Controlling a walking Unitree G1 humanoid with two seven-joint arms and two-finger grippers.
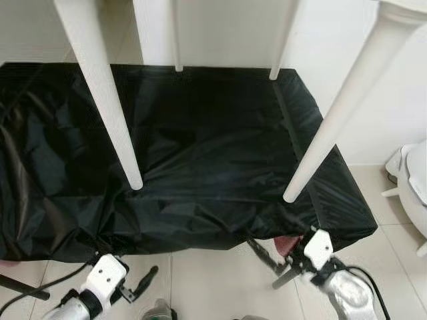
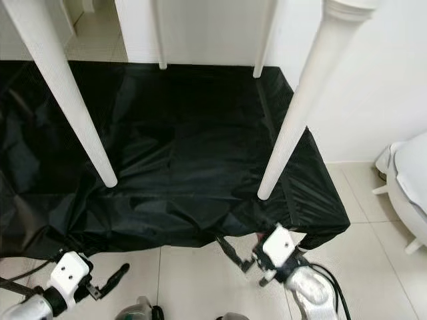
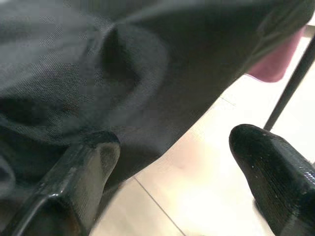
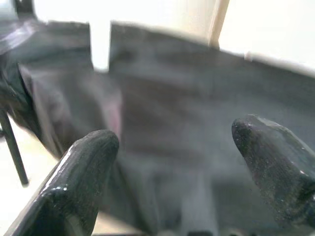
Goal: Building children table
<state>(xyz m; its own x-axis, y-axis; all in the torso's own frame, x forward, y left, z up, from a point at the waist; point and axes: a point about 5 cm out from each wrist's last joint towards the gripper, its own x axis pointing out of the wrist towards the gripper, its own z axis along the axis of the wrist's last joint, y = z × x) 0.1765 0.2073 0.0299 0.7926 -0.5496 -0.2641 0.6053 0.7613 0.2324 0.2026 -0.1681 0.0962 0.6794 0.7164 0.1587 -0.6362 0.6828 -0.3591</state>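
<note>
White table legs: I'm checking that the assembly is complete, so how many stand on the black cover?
4. Near left leg and near right leg rest on the black cover towards the robot; far left leg and far right leg stand at its back edge.

Black cloth-covered surface (image 1: 200,160), four white table legs (image 1: 110,113) standing on it

Four table legs (image 1: 107,100) are standing on the covered platform (image 1: 200,167), two nearing its front edge, two along its back edge. Something, possibly a toilet (image 1: 417,180), is sitting beyond its right edge.
</note>
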